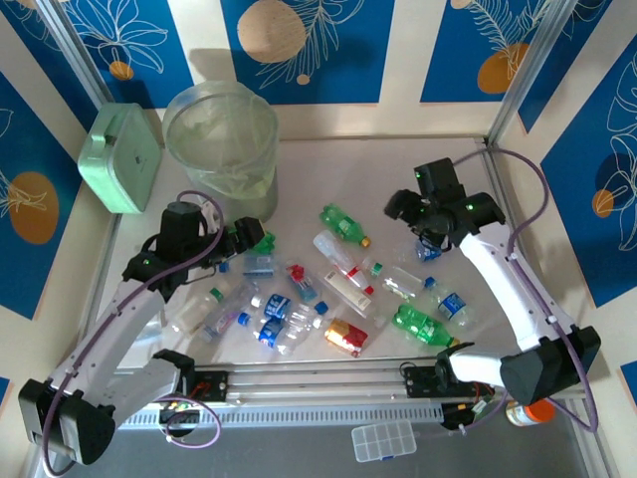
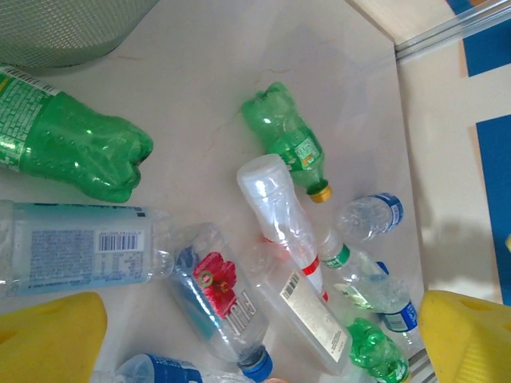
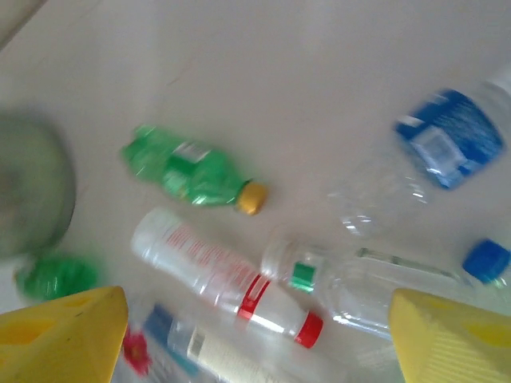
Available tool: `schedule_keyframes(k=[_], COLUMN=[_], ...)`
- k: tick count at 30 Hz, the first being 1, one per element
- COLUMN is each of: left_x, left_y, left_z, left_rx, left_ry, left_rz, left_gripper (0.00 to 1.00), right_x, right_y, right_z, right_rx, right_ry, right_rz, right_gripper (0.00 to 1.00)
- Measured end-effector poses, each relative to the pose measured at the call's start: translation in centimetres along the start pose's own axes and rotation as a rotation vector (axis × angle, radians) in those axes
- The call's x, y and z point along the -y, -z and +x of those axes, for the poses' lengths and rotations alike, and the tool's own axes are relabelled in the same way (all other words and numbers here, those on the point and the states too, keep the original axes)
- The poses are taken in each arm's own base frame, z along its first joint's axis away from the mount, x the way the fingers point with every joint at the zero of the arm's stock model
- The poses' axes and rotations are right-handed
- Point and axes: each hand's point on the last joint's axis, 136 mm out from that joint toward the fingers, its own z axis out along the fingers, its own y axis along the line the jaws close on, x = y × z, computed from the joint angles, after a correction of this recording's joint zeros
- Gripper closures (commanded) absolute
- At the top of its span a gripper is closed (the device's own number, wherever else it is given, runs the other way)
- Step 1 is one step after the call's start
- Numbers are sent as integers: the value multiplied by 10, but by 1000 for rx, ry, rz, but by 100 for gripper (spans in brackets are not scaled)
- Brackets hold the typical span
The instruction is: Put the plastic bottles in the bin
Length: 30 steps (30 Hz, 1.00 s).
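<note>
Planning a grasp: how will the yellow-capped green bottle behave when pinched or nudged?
The green bottle shows no liquid, so probably light, and its thin plastic may buckle under the jaws. Lying on its side on the smooth table, it may roll or skid if nudged.

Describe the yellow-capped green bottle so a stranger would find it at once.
Start at the big round bin at the back left. To its right, at the bottle pile's far edge, lies a green bottle. It alone has a yellow cap.
</note>
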Motion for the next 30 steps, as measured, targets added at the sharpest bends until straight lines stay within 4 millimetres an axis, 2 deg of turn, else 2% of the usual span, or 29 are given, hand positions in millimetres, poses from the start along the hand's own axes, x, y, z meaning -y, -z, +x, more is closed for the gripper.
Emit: schedule_keyframes(k=[3,7,9,15,19,25,30], left_x=[3,3,3,1,-2,-2,-2], left_y=[-2,-4,-7,-14,-19,-22,-26], left_z=[-2,-1,0,0,1,-1,1], left_rx=[-9,-19,-27,-42,-52,-51,-67], left_ry=[1,3,4,-1,5,4,9], left_rz=[6,11,14,10,1,4,13], left_gripper=[1,1,1,1,1,1,2], right_x=[33,50,60,95,112,117,127], right_y=[-15,-28,-41,-88,-114,-156,-179], right_z=[-5,-16,-24,-42,-48,-40,-19], right_rx=[10,35,41,17,-13,-113,-184], right_ry=[-209,-381,-451,-587,-635,-623,-622], right_rz=[106,172,217,339,378,364,363], right_gripper=[19,19,19,16,8,2,7])
